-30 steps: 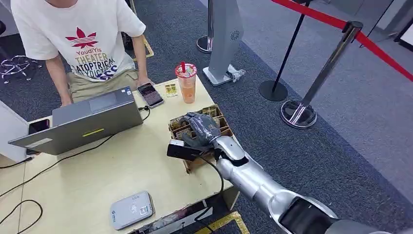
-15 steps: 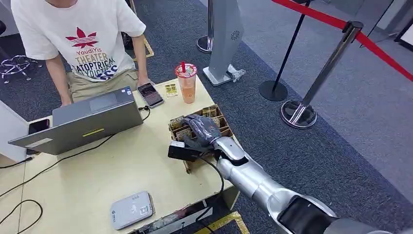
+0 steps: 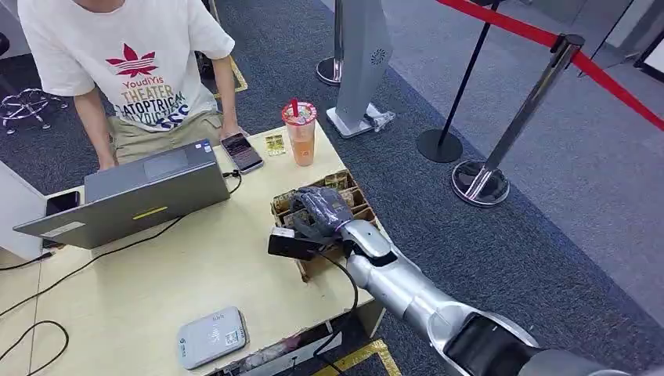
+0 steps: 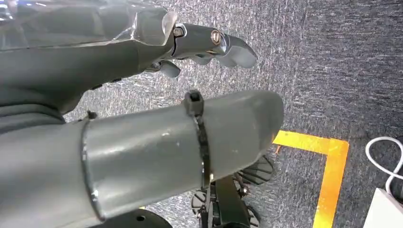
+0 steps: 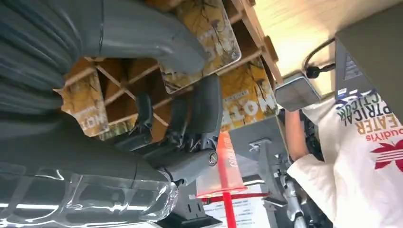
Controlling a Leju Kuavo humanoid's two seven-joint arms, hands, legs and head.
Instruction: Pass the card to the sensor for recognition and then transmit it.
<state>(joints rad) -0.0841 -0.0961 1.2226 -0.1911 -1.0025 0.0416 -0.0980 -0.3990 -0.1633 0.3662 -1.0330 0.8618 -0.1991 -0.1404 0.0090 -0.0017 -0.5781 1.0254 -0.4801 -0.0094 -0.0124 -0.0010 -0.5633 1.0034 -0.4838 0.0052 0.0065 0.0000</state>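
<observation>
Right hand point(image 3: 317, 211) down over the partitioned wooden card box point(image 3: 356, 196) at the table's right edge, thumb and dark fingers point(image 5: 202, 109) pinching a yellow patterned card point(image 5: 209, 45) just above the compartments, other yellow cards standing in the slots alongside. Flat grey card sensor point(image 3: 211, 337) lying well apart near the front edge of the pale wooden table point(image 3: 196, 266), grey laptop point(image 3: 149, 192) and orange lidded drink cup point(image 3: 300, 133) farther back. Left hand point(image 4: 199, 45) hanging over grey carpet, fingers apart, holding nothing.
</observation>
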